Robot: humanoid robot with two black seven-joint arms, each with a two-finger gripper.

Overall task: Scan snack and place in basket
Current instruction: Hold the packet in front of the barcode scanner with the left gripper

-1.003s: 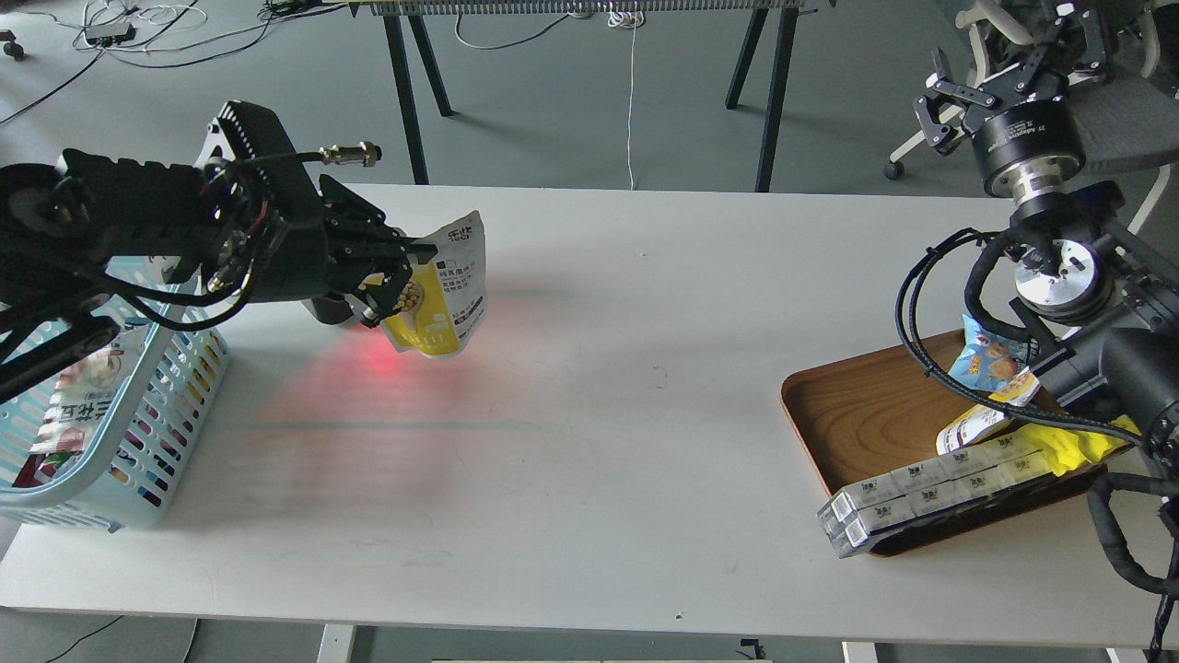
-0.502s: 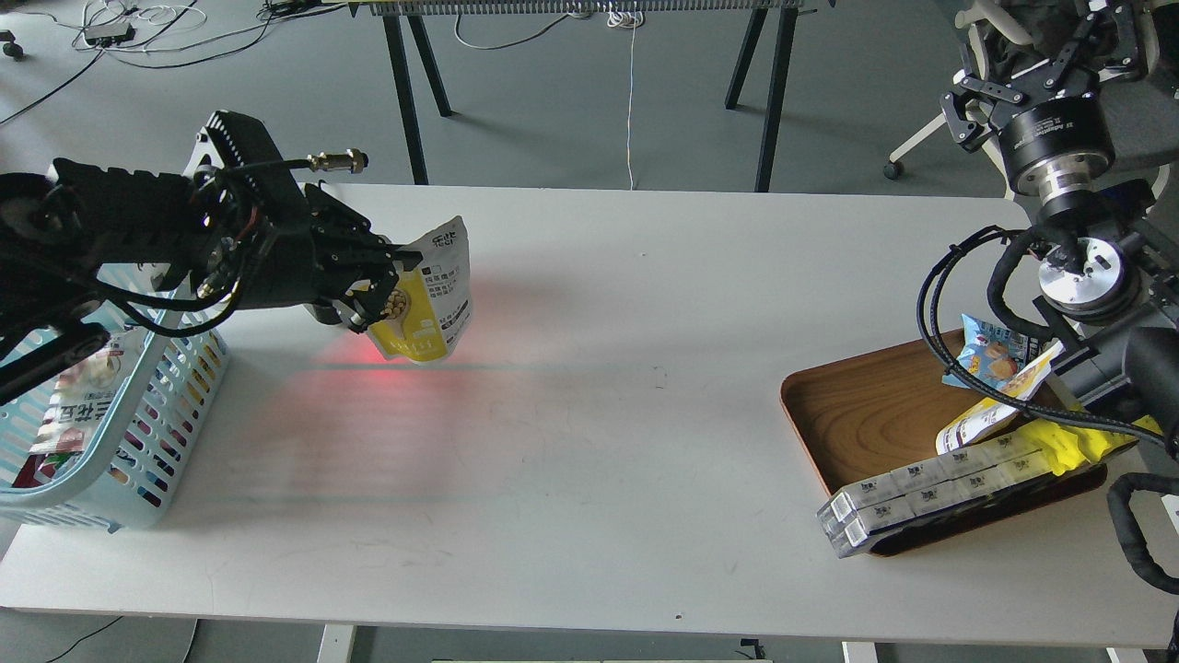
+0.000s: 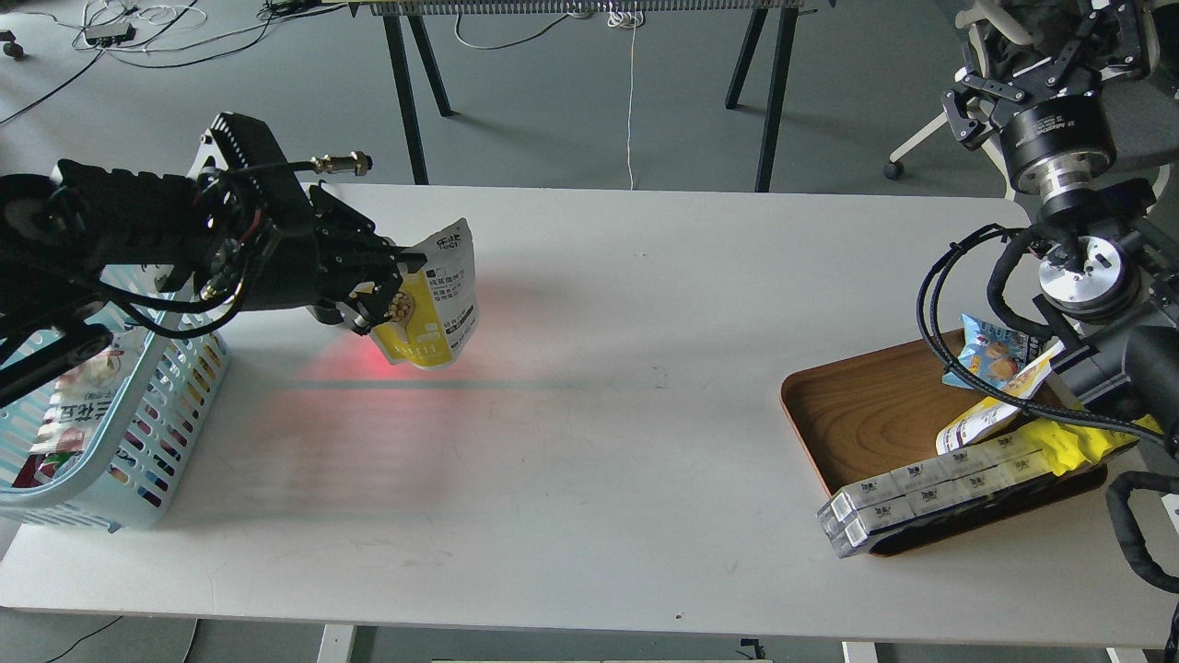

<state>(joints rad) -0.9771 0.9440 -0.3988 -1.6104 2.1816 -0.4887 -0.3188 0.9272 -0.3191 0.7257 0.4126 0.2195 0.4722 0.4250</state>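
The snack (image 3: 433, 308) hangs in the air above the white table (image 3: 589, 442), near its left side, and my left gripper (image 3: 391, 281) is clenched on its edge, at about the middle of the pouch's height. I judge it to be a light thing: it hangs a little tilted from a side pinch and does not sag much. The foil looks soft and smooth, so I think it can slip or fold if I pinch only the thin border; the flat sealed top, or the side seam where I hold it now, seems the safest place. The filled lower part is probably crushable, so a gentle squeeze is enough. Under the pouch there is a red glow on the table, which I take for scanner light. The basket (image 3: 175, 414) stands just to the left, below my left arm, with some packets already inside. Far on the right, my right gripper (image 3: 1036, 55) is raised with its fingers spread and empty, beyond the back edge of the table, past the wooden tray (image 3: 857, 405) with other snacks.
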